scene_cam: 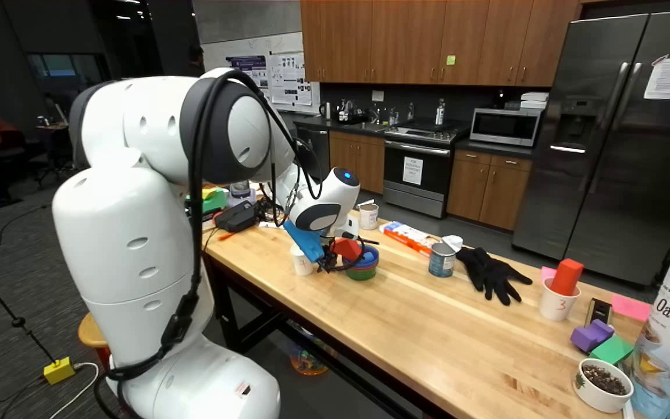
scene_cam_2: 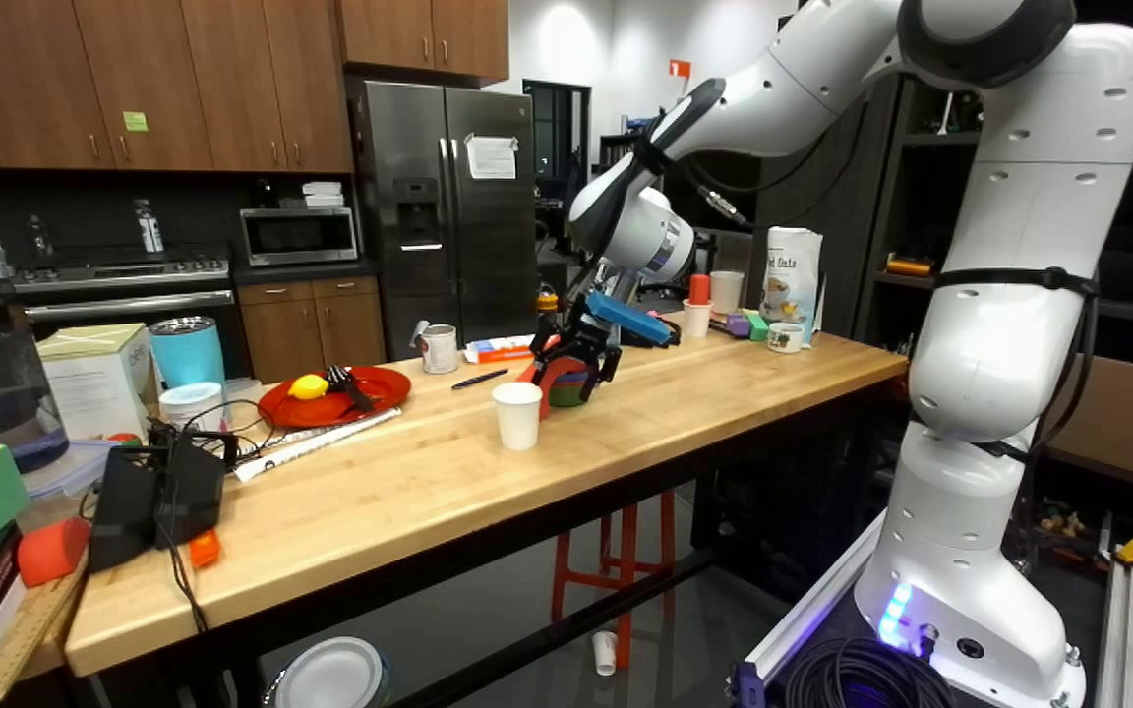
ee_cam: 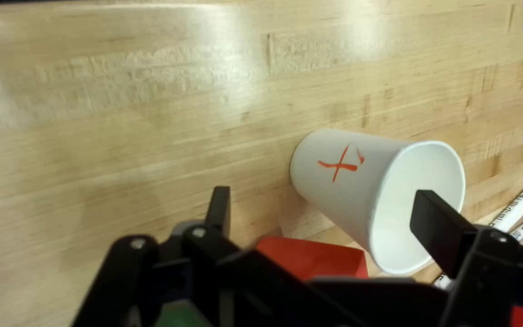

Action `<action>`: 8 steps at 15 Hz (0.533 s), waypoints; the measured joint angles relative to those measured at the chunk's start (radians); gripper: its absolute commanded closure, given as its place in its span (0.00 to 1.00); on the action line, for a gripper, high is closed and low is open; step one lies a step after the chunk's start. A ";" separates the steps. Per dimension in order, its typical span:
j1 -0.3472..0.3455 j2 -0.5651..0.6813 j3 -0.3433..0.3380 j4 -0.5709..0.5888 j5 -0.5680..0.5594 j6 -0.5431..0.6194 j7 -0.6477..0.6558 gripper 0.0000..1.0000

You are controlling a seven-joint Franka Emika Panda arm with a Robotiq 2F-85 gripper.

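My gripper (ee_cam: 323, 200) stands open, its dark fingers (ee_cam: 443, 227) wide apart with nothing held between them. Between and beyond them, in the wrist view, a white paper cup (ee_cam: 347, 168) with a red handwritten mark shows its open mouth. That cup stands upright on the wooden table beside the gripper in both exterior views, (scene_cam: 302, 261) for the cup. A red block (ee_cam: 316, 259) lies low in the wrist view, partly hidden by the gripper. In an exterior view the red block (scene_cam: 346, 249) appears over stacked bowls (scene_cam: 361, 273) just by the gripper; whether they touch I cannot tell.
A blue-grey tin (scene_cam: 442, 260), black gloves (scene_cam: 495, 273) and a cup marked 3 (scene_cam: 556, 302) holding a red block stand farther along the table. A red plate (scene_cam_2: 385, 388) bears a lemon and dark utensils. Black boxes with cables (scene_cam_2: 149, 501) sit near the table's end.
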State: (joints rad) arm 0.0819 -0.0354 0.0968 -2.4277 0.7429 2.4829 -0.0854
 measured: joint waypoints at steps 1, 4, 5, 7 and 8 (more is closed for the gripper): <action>0.004 -0.016 0.003 -0.009 -0.014 -0.004 0.028 0.00; 0.013 -0.049 0.006 -0.020 -0.035 -0.020 0.073 0.00; 0.013 -0.053 0.006 -0.020 -0.036 -0.021 0.076 0.00; 0.012 -0.055 0.002 -0.016 -0.035 -0.019 0.073 0.00; 0.012 -0.053 -0.001 -0.011 -0.030 -0.016 0.068 0.00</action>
State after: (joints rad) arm 0.0939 -0.0887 0.0954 -2.4386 0.7127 2.4666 -0.0169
